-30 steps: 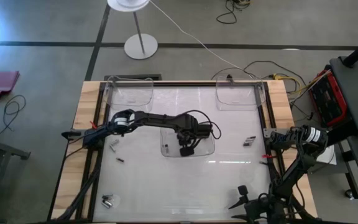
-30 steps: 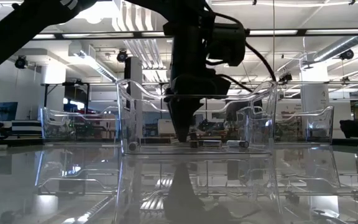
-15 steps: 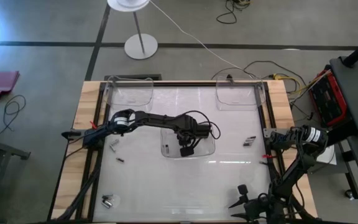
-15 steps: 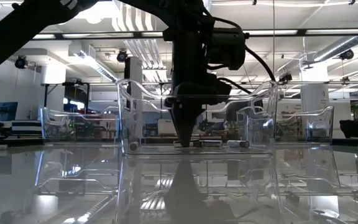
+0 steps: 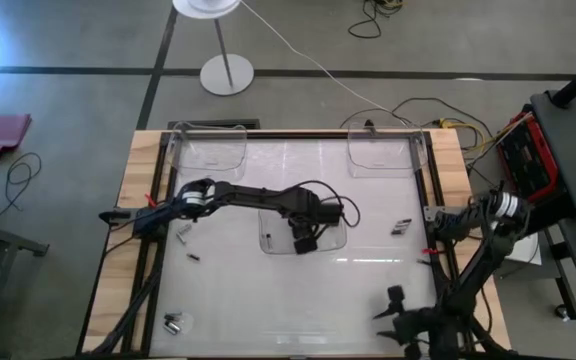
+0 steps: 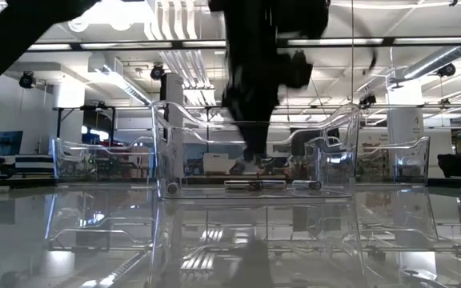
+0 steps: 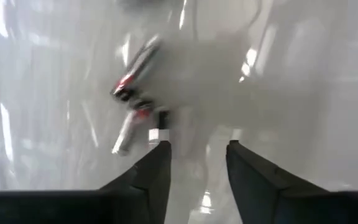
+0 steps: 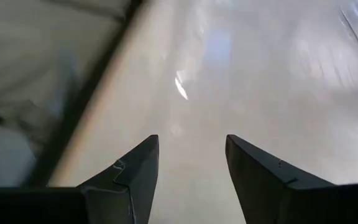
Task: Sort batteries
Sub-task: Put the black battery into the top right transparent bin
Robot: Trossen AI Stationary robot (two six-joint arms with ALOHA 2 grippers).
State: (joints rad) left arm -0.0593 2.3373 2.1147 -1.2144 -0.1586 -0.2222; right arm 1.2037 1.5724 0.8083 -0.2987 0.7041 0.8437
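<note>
High view: batteries point(image 5: 400, 227) lie scattered on the surface, some right of centre, some at left point(image 5: 181, 233), more in the centre tray point(image 5: 334, 240). Left gripper point(image 5: 303, 241) hangs over that tray at frame centre, arm stretched in from the left, jaws parted and empty. Risk: loose cells may roll if nudged; right gripper point(image 8: 188, 155), released, waits at lower right.

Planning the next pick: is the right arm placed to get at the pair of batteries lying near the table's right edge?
Probably yes. The batteries lie on bare tabletop with nothing around them, and the right gripper, open and empty, hangs on the same side. The left gripper is over the middle tray, out of the way.
</note>
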